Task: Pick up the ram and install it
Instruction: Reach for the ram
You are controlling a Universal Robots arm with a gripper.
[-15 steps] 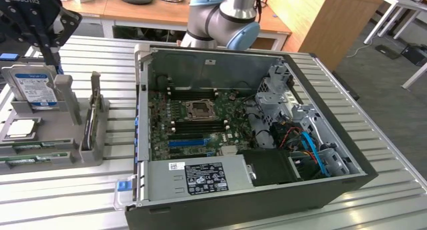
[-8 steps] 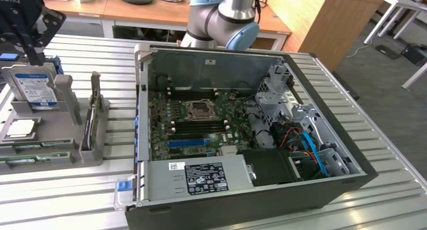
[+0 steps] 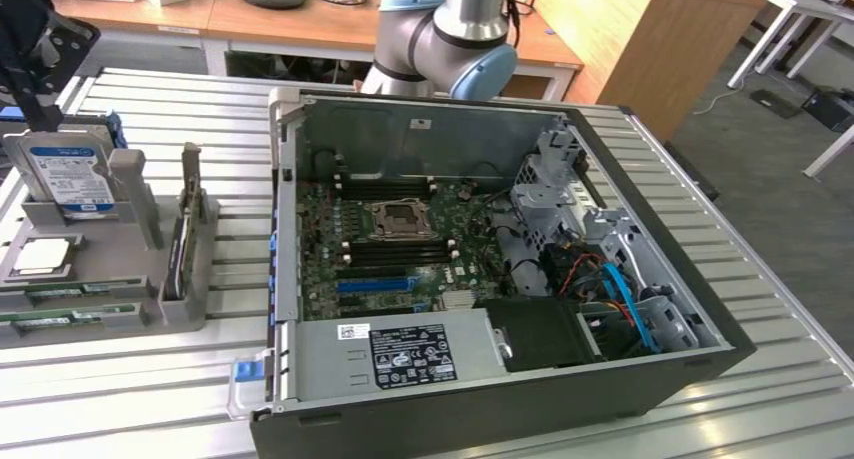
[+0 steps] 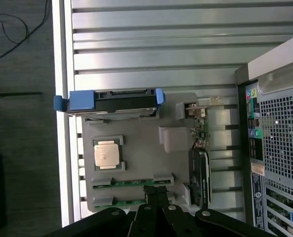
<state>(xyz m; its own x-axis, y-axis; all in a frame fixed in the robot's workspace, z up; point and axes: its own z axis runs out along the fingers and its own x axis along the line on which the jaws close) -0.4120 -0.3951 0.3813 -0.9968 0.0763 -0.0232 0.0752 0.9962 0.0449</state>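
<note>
The ram lies as a thin green stick in a slot of the grey holder, with a second like stick beside it. In the exterior view the same sticks sit at the holder's near end. My gripper hangs well above them, its dark fingers shut together with nothing between them. In the exterior view the gripper shows as a black shape high over the holder. The open computer case holds the motherboard, with dark memory slots beside the CPU socket.
The grey holder also carries an upright hard drive, a CPU chip and a standing expansion card. The arm's base stands behind the case. All rests on a slatted metal table; wooden desks lie beyond.
</note>
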